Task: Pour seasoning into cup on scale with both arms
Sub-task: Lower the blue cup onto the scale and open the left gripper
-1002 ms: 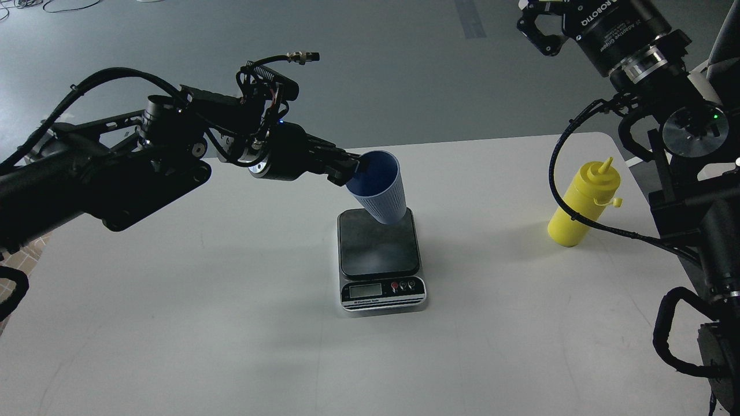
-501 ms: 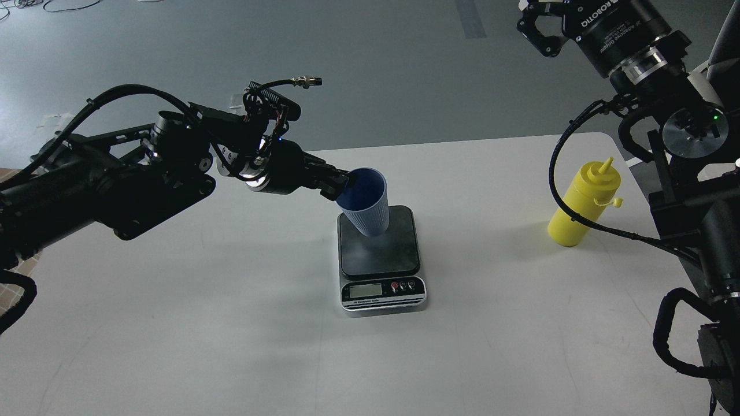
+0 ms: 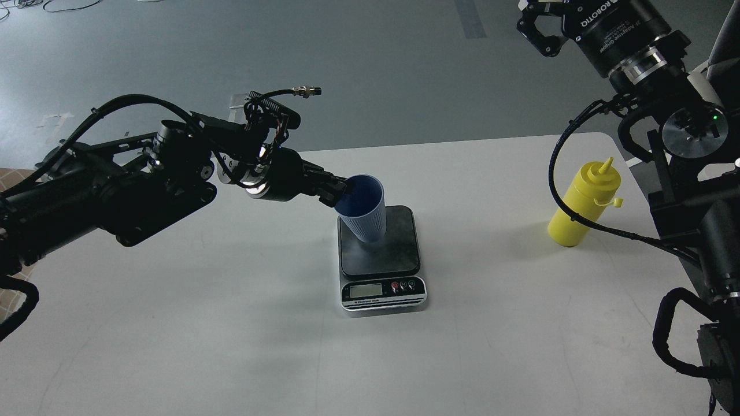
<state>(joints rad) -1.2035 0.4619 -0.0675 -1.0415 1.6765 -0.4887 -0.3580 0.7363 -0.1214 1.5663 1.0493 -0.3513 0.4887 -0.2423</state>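
Note:
The light blue ribbed cup stands nearly upright over the dark platform of the scale in the middle of the white table. My left gripper is shut on the cup's left rim. The yellow seasoning bottle stands at the right side of the table, its cap hanging open beside the nozzle. My right gripper is raised high at the top right, far above the bottle, with its fingers apart and nothing between them.
The white table ends at a rounded far right corner just behind the bottle. A black cable from my right arm loops in front of the bottle. Grey floor lies beyond the table.
My left gripper has moved the cup down and to the left, from tilted above the scale's back edge to nearly upright over the platform. The right arm and the bottle have not moved.

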